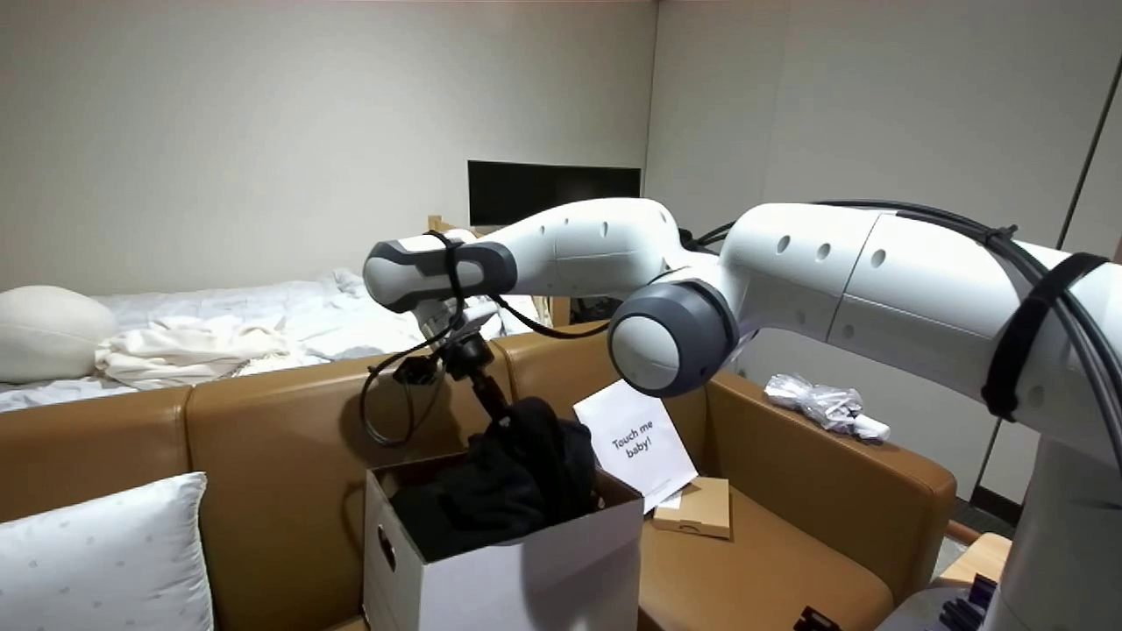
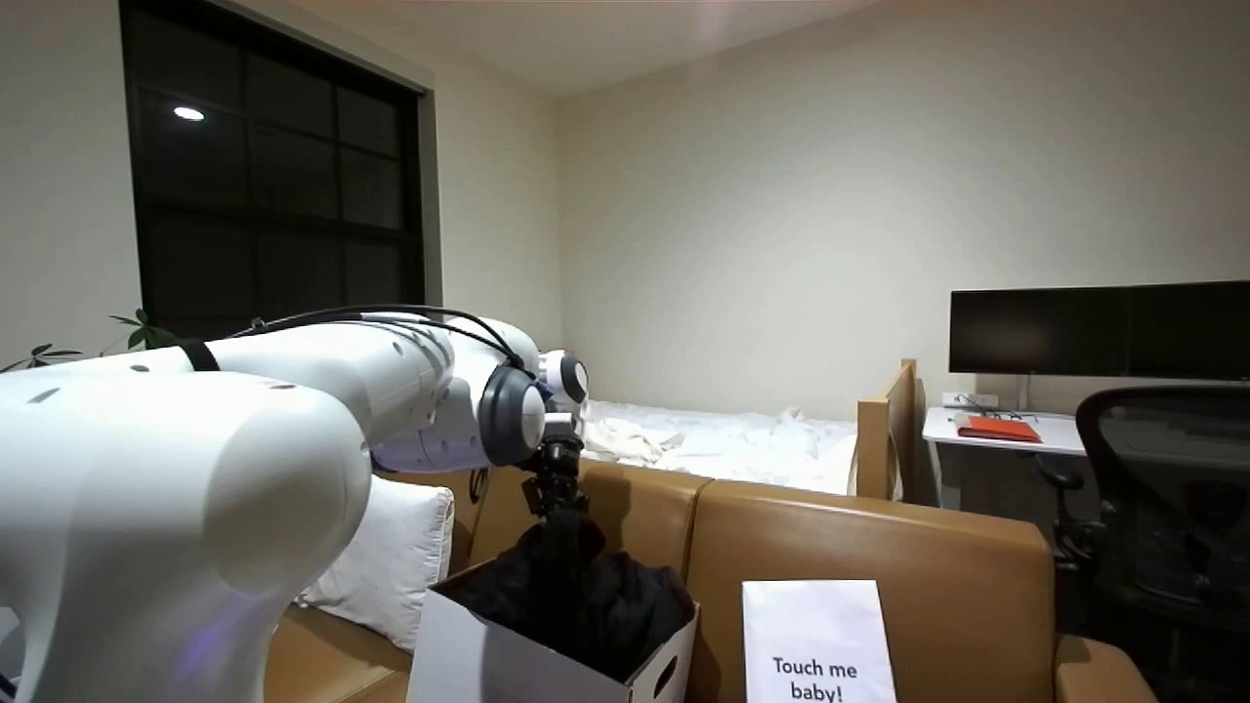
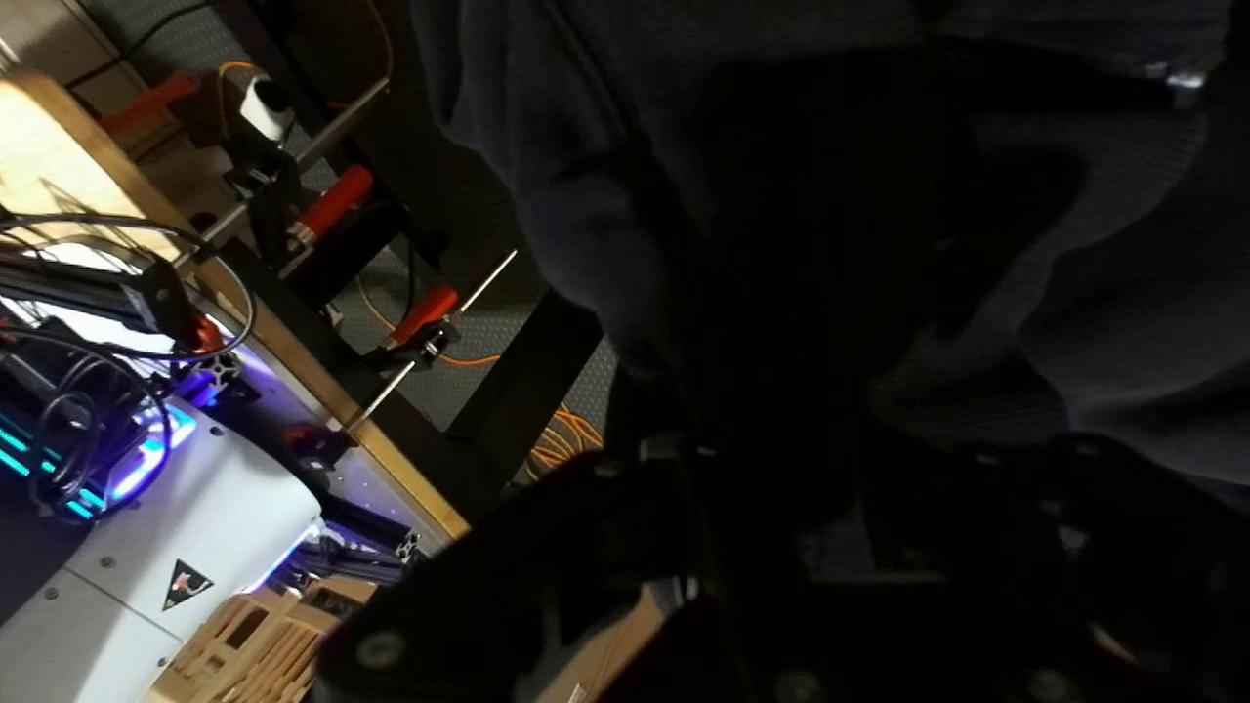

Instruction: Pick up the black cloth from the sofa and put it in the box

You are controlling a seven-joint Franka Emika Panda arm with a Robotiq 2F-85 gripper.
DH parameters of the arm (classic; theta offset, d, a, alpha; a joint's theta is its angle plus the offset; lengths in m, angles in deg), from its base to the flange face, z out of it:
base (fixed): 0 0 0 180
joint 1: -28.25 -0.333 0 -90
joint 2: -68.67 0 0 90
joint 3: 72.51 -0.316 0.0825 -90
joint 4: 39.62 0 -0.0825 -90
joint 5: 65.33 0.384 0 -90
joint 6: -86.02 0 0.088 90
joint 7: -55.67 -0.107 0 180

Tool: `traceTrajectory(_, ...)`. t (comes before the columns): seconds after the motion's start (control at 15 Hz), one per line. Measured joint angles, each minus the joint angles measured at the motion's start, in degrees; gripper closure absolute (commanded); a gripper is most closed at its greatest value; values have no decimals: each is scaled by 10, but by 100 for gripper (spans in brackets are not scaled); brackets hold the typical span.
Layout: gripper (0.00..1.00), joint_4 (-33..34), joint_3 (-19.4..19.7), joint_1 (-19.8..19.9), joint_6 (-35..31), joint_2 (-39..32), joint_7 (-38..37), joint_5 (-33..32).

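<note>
The black cloth (image 1: 517, 486) lies bunched in the open top of the white box (image 1: 543, 578), and it rises to a peak at the gripper. In another exterior view, the cloth (image 2: 610, 600) also fills the opening of the box (image 2: 508, 659). The box stands on the brown leather sofa (image 1: 771, 570). My gripper (image 1: 501, 417) points down over the box, with its fingers at the raised part of the cloth; it also shows there in an exterior view (image 2: 561, 506). In the dark wrist view, cloth (image 3: 596, 215) fills the space between and beyond the fingers (image 3: 830, 459).
A paper sign (image 1: 638, 443) leans on the sofa back beside the box, near a small brown carton (image 1: 697, 508). A white pillow (image 1: 114, 561) lies on the box's opposite side. A plastic-wrapped item (image 1: 824, 407) sits on the armrest. The sofa backrest (image 2: 859, 537) rises behind the box.
</note>
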Motion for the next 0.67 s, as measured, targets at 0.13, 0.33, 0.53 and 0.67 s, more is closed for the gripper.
traceTrajectory(0.13, 36, 1, 0, 4, -13, 16, 1, 0)
traceTrajectory(0.33, 18, 3, 1, 12, -28, 59, 24, -3)
traceTrajectory(0.53, 1, 8, 2, 18, -29, 122, 82, -10)
traceTrajectory(0.67, 0, 9, 16, 18, -38, 168, 115, -40)
